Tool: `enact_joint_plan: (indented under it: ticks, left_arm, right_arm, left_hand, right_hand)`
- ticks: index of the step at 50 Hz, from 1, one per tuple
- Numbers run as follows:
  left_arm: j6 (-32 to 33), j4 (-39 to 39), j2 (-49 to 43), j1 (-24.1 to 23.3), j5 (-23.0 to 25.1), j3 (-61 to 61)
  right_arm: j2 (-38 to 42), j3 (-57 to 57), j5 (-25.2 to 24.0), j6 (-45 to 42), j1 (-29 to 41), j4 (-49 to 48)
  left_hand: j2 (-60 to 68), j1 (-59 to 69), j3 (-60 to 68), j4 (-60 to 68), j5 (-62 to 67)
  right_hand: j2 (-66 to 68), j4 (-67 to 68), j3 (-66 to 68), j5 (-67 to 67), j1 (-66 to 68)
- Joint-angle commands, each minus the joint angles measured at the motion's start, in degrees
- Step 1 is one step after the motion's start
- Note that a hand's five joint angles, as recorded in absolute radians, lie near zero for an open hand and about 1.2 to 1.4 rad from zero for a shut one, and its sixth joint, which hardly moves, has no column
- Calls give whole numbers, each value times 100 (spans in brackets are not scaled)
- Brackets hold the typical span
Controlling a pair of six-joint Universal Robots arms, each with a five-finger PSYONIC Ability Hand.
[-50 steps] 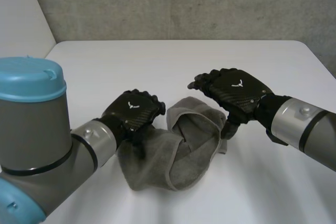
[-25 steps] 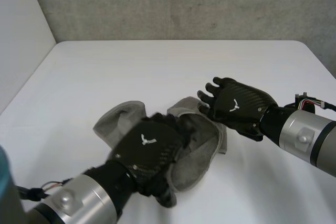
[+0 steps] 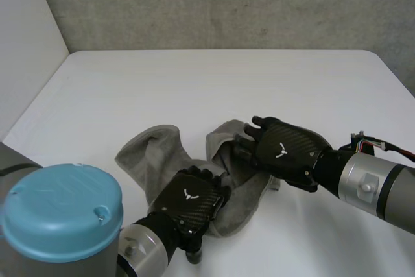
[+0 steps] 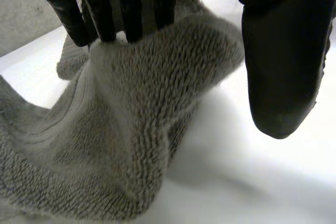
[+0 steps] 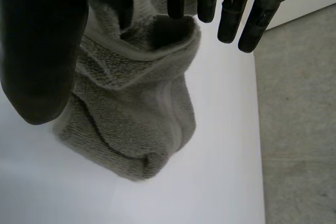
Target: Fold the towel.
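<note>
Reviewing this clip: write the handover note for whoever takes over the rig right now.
Left hand: open, fingertips on a raised ridge near the middle of the towel, thumb clear of it.
Right hand: open, fingers straight, tips at a fold on the towel's right part.
Towel: a crumpled heap on the table, near the robot.
Done: no neat fold yet.
Left: probably spread it flat, then fold.

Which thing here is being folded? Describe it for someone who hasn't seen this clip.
On the white table, on the side nearest the robot, the towel lies under the left hand and right hand. It is grey, fuzzy and crumpled, the only soft thing there.
</note>
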Motion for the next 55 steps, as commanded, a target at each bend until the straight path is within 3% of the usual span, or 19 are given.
enact_joint_plan:
  ticks: [1,7,10,12,18,24,32,37,40,42,43,44,45,47,51,53,54,55]
  left_arm:
    - [328,88,-85,-25,-375,39]
    - [751,168,-94,-16,-543,30]
    - [1058,238,-94,19,-666,4]
    - [1295,273,-94,81,-797,-14]
    - [1480,256,-77,230,-895,-40]
    - [1498,168,2,274,-903,-40]
    - [1498,194,2,573,-824,100]
    - [1630,423,-481,881,-719,654]
    - [1876,669,-885,1250,-675,1287]
    - [2034,940,-1113,1687,-683,2144]
    - [2034,941,-1114,1689,-684,2148]
    - [1991,1141,-1088,1855,-692,2601]
    - [1990,1143,-1087,1856,-692,2605]
    - [1676,1633,-931,1874,-684,3156]
    - [979,2348,-59,1918,-640,3212]
    - [454,2943,851,1944,-212,2914]
    - [452,2945,855,1944,-209,2913]
    - [391,2997,1186,1962,209,2661]
  right_arm:
    - [337,93,3,-200,18,-16]
    - [584,14,91,-482,18,-51]
    - [680,-83,144,-544,1,-60]
    - [672,-127,266,-500,-8,-51]
    - [584,-4,566,-377,9,-16]
    - [145,251,505,544,44,19]
    - [144,22,267,1109,97,-51]
    - [575,-812,363,1522,115,-271]
    - [997,-1683,733,2154,308,-596]
    - [1321,-2906,1510,2906,466,-1016]
    - [1322,-2913,1515,2910,466,-1018]
    - [1374,-3522,1967,3328,510,-1244]
    - [1375,-3528,1972,3332,510,-1246]
    - [1244,-4299,2628,4276,563,-1710]
    - [575,-4179,2693,5319,528,-2292]
    - [-125,-3506,2352,6176,493,-2826]
    - [-128,-3502,2350,6180,493,-2828]
    - [-346,-3145,2063,6458,493,-2994]
  left_hand:
    - [112,128,-273,-309,57]
    - [499,515,-273,-309,444]
    - [1424,1440,-273,-309,1369]
    - [2679,2696,-273,-309,2625]
    - [4099,4115,-273,-309,4044]
    - [6044,6060,-273,-309,5989]
    - [6048,6064,-273,-309,5993]
    - [6048,6064,-273,-309,5993]
    - [6048,6064,-273,-309,5993]
    - [6048,6064,-273,-309,5993]
    - [6048,6064,-273,-309,5993]
    - [6048,6064,-273,-309,5993]
    - [6048,6064,-273,-309,5993]
    - [6048,6064,-273,-309,5993]
    - [6048,6064,-273,-309,5993]
    - [6048,6064,-273,-309,5993]
    - [6048,6064,-273,-309,5993]
    - [6048,6064,-273,-309,5993]
  right_hand:
    - [-378,-428,-256,-328,-311]
    - [-353,-428,-256,-303,-285]
    - [740,-428,-256,790,808]
    - [2279,-428,-256,2330,2347]
    - [3919,-428,-256,3969,3987]
    - [5816,-428,-256,5866,5884]
    - [6577,-428,-256,6627,6645]
    - [6622,-428,-256,6672,6689]
    - [6594,-428,-256,6644,6662]
    - [6577,-428,-256,6627,6645]
    - [6577,-428,-256,6627,6645]
    - [6560,-428,-256,6611,6628]
    - [6560,-428,-256,6610,6628]
    - [6493,-428,-256,6544,6561]
    - [6493,-428,-256,6543,6561]
    - [6476,-428,-256,6527,6544]
    - [6476,-428,-256,6526,6544]
    - [6476,-428,-256,6526,6544]
